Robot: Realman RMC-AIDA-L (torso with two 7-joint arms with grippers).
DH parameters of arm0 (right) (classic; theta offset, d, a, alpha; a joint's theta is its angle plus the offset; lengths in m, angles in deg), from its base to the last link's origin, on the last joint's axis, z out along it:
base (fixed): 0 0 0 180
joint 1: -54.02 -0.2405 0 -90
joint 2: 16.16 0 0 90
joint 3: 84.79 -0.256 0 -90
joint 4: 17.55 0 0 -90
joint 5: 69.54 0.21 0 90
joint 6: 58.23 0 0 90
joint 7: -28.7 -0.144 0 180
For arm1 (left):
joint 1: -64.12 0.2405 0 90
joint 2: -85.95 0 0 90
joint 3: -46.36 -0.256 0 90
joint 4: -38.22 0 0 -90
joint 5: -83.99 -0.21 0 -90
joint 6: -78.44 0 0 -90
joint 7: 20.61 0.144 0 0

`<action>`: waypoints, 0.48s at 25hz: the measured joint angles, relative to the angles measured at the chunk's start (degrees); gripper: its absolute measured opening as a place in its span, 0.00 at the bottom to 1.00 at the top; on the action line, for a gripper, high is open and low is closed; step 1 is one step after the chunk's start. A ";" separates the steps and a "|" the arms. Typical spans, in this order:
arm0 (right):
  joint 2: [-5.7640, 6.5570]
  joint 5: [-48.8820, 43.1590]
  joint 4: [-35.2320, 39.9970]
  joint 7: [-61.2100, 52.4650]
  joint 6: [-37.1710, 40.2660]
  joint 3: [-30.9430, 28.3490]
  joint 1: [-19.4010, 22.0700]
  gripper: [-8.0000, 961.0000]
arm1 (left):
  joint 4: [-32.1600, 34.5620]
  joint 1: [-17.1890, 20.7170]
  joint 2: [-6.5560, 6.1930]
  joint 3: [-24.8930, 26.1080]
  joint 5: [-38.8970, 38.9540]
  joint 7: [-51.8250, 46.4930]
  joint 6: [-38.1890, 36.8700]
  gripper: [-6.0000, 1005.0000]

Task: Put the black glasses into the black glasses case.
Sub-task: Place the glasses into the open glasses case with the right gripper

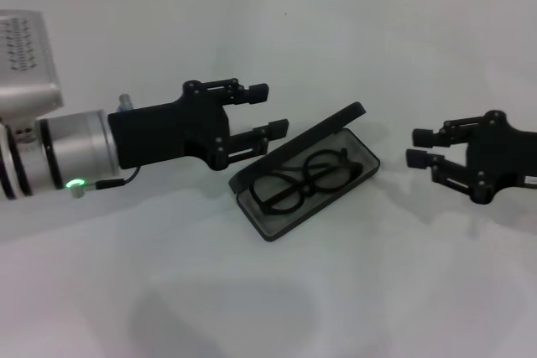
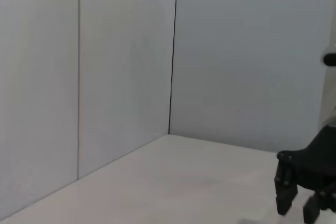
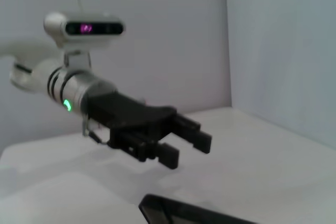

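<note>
Glasses in the case already, folks! The black glasses point(image 1: 306, 178) lie inside the open black glasses case point(image 1: 285, 215), which sits on the white desk point(image 1: 168, 291) between the two arms, its lid point(image 1: 295, 145) standing up along the far long edge.

Look at the line of it: the case's long axis runs on a diagonal, from the near-left corner up towards the far right, and the glasses follow the same diagonal, lenses side by side, one towards the near-left end and one towards the far-right end. Which way the temple arms lie I cannot make out.

Now the claws. The left claw point(image 1: 268, 110) hovers just beside the lid's left end, a little behind the case, fingers apart and empty, pointing towards the right. The right wrist view confirms it, showing that claw above the case rim point(image 3: 168, 211) with nothing between its fingers. The right claw point(image 1: 417, 147) hangs further off, to the right of the case, also spread and empty, aimed back towards the left.

So the left arm is clearly the nearer one, and it sits on the lid side. If closing the case is wanted, my guess is the lid has to swing down towards the robot, across that diagonal, and the left claw looks best placed to nudge it.
</note>
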 joint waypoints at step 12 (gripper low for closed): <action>-0.83 -1.46 -1.18 0.01 -10.06 13.34 -9.30 0.32 | -1.29 -1.80 0.07 -0.10 -0.32 0.22 1.08 0.59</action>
